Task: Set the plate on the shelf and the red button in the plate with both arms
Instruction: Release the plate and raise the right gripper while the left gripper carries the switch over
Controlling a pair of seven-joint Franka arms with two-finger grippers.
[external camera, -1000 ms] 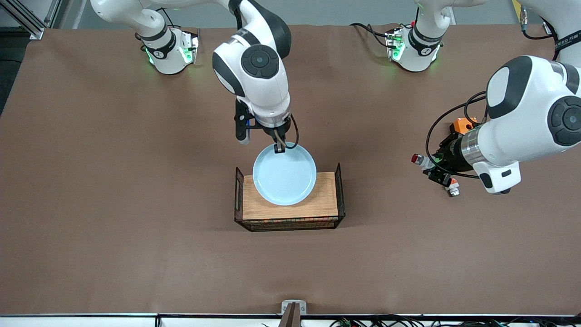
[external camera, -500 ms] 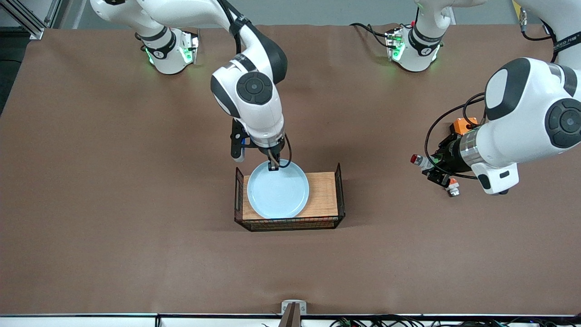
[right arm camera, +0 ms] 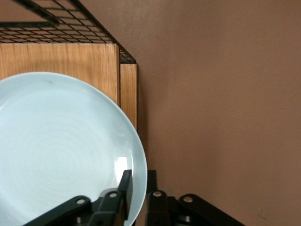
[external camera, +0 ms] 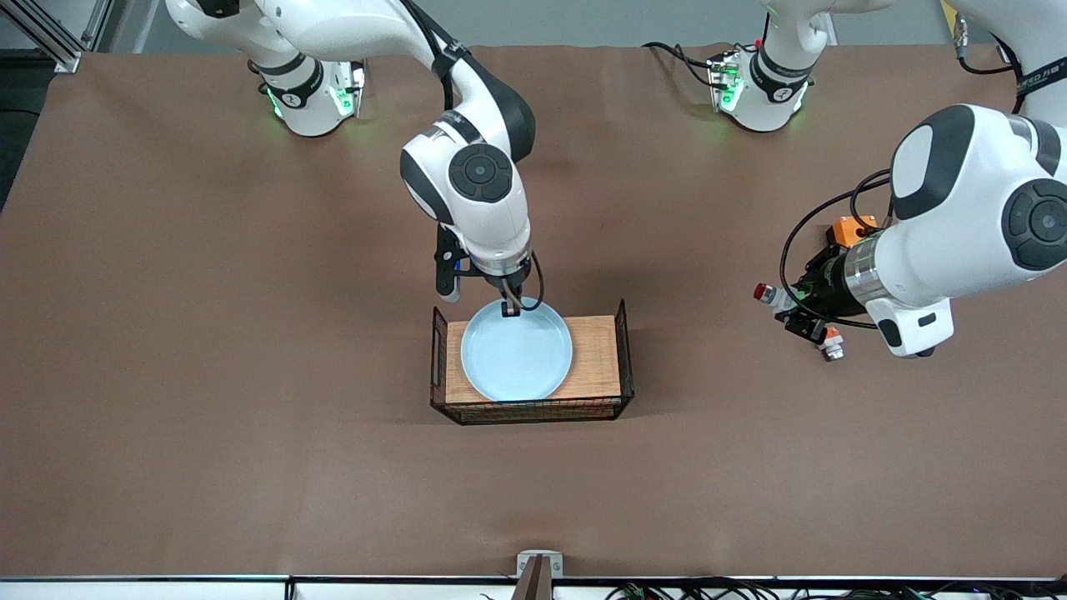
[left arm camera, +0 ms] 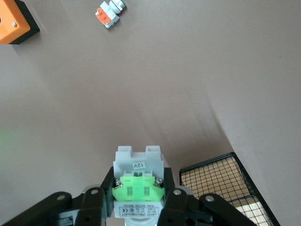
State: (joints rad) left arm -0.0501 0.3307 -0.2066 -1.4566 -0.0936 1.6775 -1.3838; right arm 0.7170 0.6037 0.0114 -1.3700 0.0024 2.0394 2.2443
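Observation:
The pale blue plate (external camera: 517, 354) (right arm camera: 56, 141) lies flat on the wooden tray (external camera: 596, 367) in the middle of the table. My right gripper (external camera: 509, 307) (right arm camera: 138, 176) is at the plate's rim on the side farthest from the front camera. It is open a little: one finger is inside the rim, and the other is outside with a thin gap showing. My left gripper (external camera: 792, 304) (left arm camera: 138, 181) hangs over the table toward the left arm's end. It is shut on the red button (external camera: 771, 296) (left arm camera: 138, 188), a white piece with a green patch whose red tip points toward the tray.
The tray has black wire-mesh walls (external camera: 439, 358) (left arm camera: 221, 174) at its ends and along its near side. An orange box (external camera: 850, 229) (left arm camera: 14, 23) and a white piece with an orange-red block (external camera: 831, 343) (left arm camera: 109, 12) lie on the table by the left gripper.
The right arm brought the plate down toward the front camera, from overhanging the tray's edge to lying on it, and its fingers have eased apart. The left arm has barely moved.

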